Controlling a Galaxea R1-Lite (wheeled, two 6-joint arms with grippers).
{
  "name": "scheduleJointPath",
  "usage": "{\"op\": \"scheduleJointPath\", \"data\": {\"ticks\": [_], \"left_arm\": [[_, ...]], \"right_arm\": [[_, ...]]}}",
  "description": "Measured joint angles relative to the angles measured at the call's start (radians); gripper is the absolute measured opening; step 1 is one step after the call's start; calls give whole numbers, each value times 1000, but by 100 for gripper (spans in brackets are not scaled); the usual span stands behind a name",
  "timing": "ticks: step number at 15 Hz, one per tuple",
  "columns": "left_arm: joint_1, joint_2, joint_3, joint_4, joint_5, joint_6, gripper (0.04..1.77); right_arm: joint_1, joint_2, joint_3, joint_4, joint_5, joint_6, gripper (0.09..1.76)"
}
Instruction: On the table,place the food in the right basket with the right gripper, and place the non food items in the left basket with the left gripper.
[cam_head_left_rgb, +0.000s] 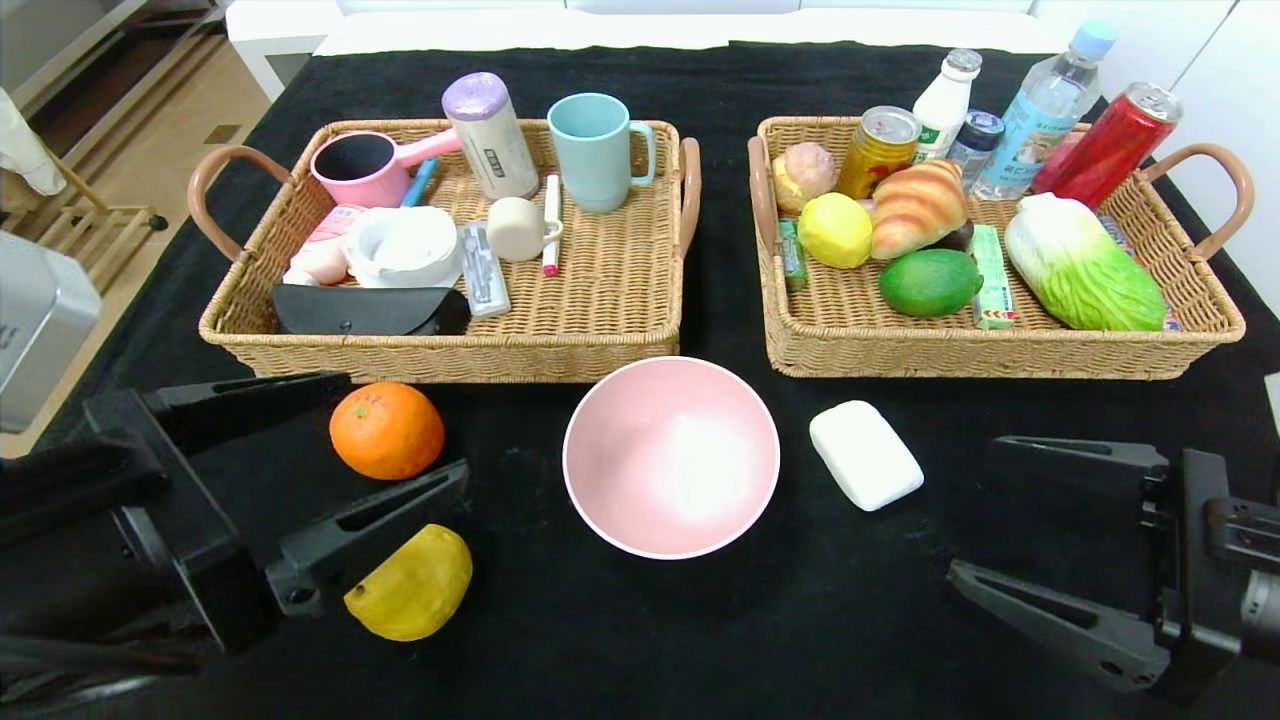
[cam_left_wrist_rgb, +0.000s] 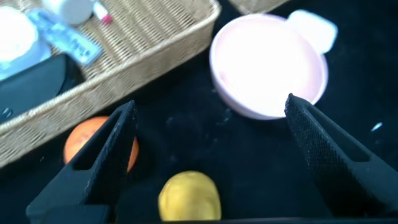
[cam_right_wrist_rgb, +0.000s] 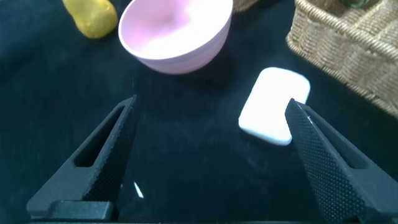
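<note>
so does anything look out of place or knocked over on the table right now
Nothing spilled or damaged. The oddity is placement: the orange and yellow fruit lie by the open left gripper, near the basket of non-food, while the white bar lies nearer the open right gripper. The red can leans in the right basket.

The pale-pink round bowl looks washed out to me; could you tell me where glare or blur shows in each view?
Head view: a white glare patch fills the floor of the pale-pink round bowl, otherwise sharp. Left wrist view: the bowl is blown out almost white, and the round orange and lumpy yellow fruit are soft. Right wrist view: the white rounded bar loses surface detail.
</note>
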Motion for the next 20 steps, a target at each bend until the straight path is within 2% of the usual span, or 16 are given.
{"op": "scheduleJointPath", "data": {"ticks": [4,8,11,12,15,20], "left_arm": [[39,2,-112,237,63,-32,172],[45,25,-312,553,168,-101,172],[60,92,-418,675,276,-165,172],[76,119,-448,716,292,-175,172],[127,195,-539,816,303,-197,172],[170,319,-649,890,292,-210,172]], "right_arm": [[-3,-21,16,-2,10,0,171],[-11,-42,30,-2,11,1,171],[-11,-49,44,-2,12,0,171],[-10,-51,46,-2,11,0,171],[-10,-56,47,-24,11,1,171],[-11,-61,47,-26,11,3,171]]}}
